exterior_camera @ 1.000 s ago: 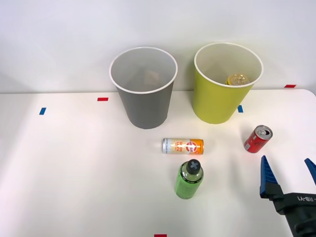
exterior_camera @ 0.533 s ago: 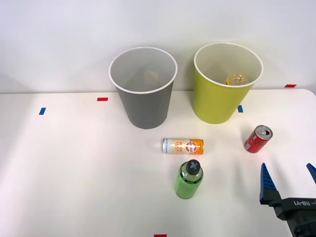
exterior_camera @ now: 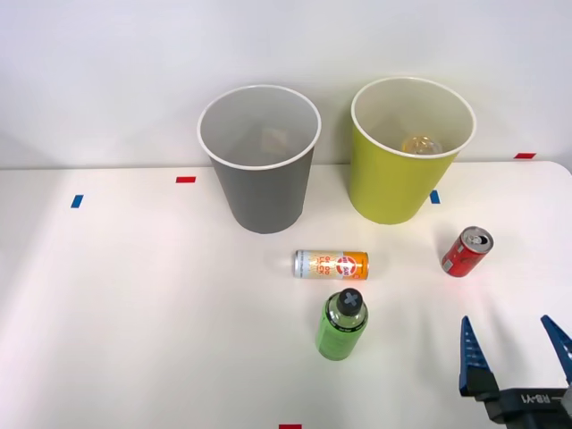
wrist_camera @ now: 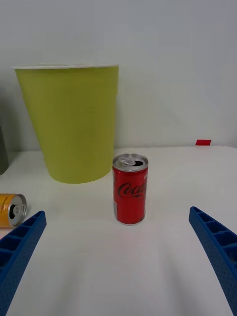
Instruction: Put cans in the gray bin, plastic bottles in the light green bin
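Note:
A short red can stands upright on the white table at the right. A slim silver-and-orange can lies on its side at mid-table. Just in front of it a bright green plastic bottle with a black cap stands upright. The gray bin is at the back centre. The light green bin is to its right, with a yellowish bottle inside. My right gripper is open, low at the front right, well short of the red can.
Small red tape marks and blue tape marks dot the table. A white wall rises behind the bins. The table's right edge curves near the red can.
My right gripper has drawn back toward the front edge, away from the red can. The yellowish bottle has sunk lower inside the light green bin.

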